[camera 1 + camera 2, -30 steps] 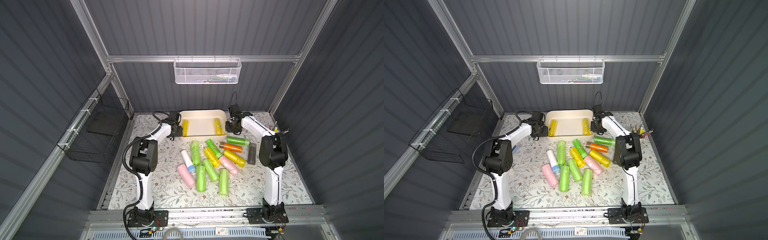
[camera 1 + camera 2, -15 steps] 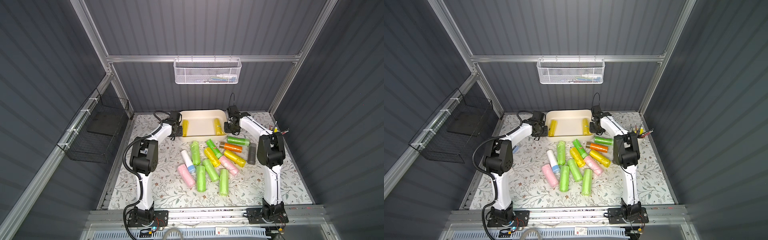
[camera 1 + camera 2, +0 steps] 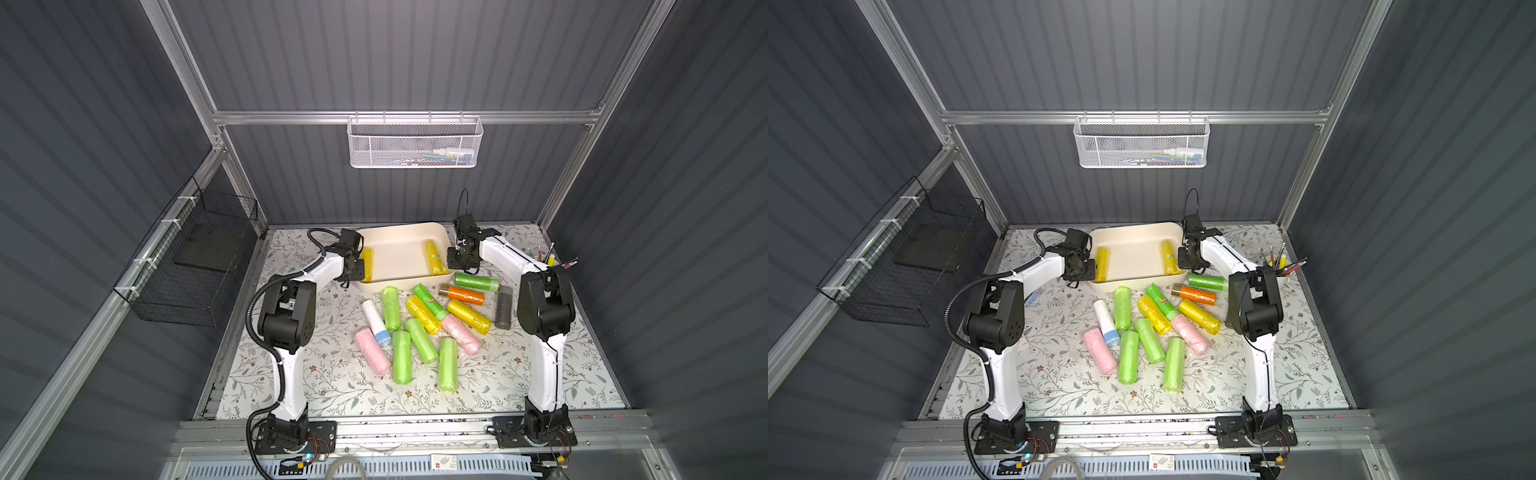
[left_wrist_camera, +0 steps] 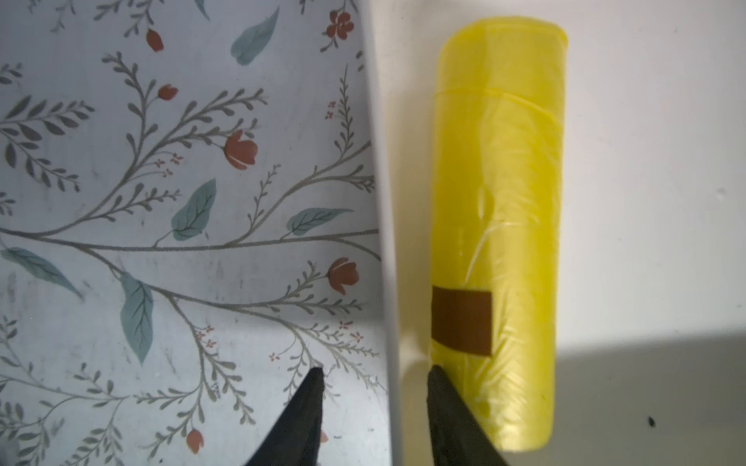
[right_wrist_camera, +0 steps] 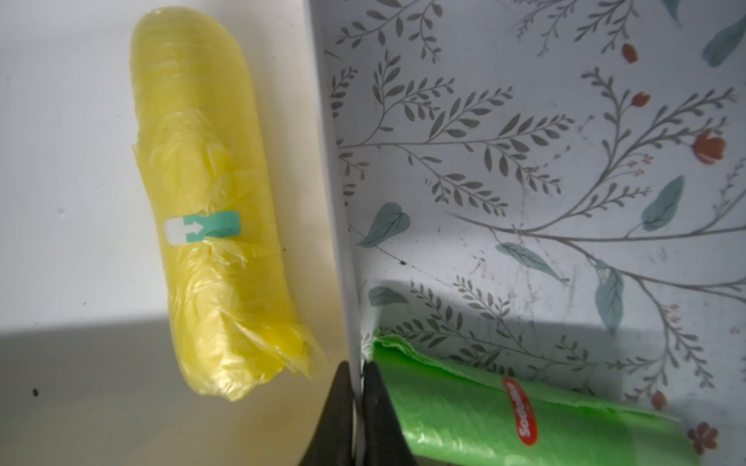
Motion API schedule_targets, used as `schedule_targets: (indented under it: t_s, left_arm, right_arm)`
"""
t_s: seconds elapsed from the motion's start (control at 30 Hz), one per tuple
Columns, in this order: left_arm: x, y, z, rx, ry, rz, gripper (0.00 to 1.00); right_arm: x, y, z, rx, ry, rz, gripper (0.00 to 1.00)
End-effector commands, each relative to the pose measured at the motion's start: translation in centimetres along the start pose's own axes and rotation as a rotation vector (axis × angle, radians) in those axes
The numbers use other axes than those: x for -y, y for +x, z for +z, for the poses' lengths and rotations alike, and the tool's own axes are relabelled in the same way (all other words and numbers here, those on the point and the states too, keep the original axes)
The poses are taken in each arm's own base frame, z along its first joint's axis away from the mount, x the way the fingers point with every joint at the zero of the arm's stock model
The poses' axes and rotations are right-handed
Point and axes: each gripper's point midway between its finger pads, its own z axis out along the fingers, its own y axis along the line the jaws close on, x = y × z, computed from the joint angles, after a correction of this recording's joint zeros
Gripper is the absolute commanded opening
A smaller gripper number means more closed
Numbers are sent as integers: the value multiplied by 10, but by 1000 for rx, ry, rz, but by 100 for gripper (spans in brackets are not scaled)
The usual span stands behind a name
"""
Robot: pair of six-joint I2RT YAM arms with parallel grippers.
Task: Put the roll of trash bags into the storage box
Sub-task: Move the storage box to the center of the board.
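Nearest me, loose plastic trash-bag rolls (image 3: 420, 345) lie heaped on the floral table (image 3: 332, 374), none of them held. Beyond, my right gripper (image 5: 357, 373) pinches the right wall of the cream-white shallow plastic storage box (image 3: 399, 255). My left gripper (image 4: 376, 369) stands narrow astride the left wall, not visibly clamped. I'd close it squarely, sparing the yellow roll (image 4: 500, 242) inside. A green roll (image 5: 524, 419) crowds my right fingers outside; the box's middle is bare.

Top views: high at the front, looking down over the whole desk (image 3: 332, 374); nearly identical.
Left wrist: close above the storage box (image 4: 646, 181), straight down its side wall.
Right wrist: likewise, opposite wall.
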Motion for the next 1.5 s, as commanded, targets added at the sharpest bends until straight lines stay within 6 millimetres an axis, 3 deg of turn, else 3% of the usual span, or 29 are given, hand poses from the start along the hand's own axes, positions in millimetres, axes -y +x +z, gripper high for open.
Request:
schedule_targets:
  t_s: [0.0,0.4,0.43,0.7,0.93,1.03,1.1,1.17,1.27,1.37,1.47]
  left_arm:
    - [-13,27,-4,-77,-37,7,43]
    - [-12,28,-19,-51,-16,-11,44]
    - [-15,42,-14,-82,-23,-8,44]
    - [-13,48,-14,-89,-8,-12,45]
    - [-17,37,-24,-50,-32,-3,48]
    - [-19,30,-28,-40,-46,6,50]
    - [-19,28,-28,-38,-52,15,54]
    - [-16,9,-38,4,-44,24,68]
    - [-15,-2,-45,35,-46,41,88]
    - [-16,-17,-57,82,-60,50,97]
    - [-18,-30,-71,126,-78,56,100]
  right_arm:
    - [11,33,7,-101,42,-3,9]
    - [9,70,8,-150,34,17,8]
    - [9,72,8,-153,36,20,7]
    - [9,91,2,-173,22,45,7]
    - [11,99,-6,-158,24,66,5]
    - [15,96,-12,-146,40,67,20]
    - [14,91,-18,-130,36,66,25]
    - [13,84,-24,-109,34,63,38]
    - [12,69,-34,-71,39,59,45]
    - [11,54,-43,-42,43,57,49]
    - [8,39,-55,-4,38,64,60]
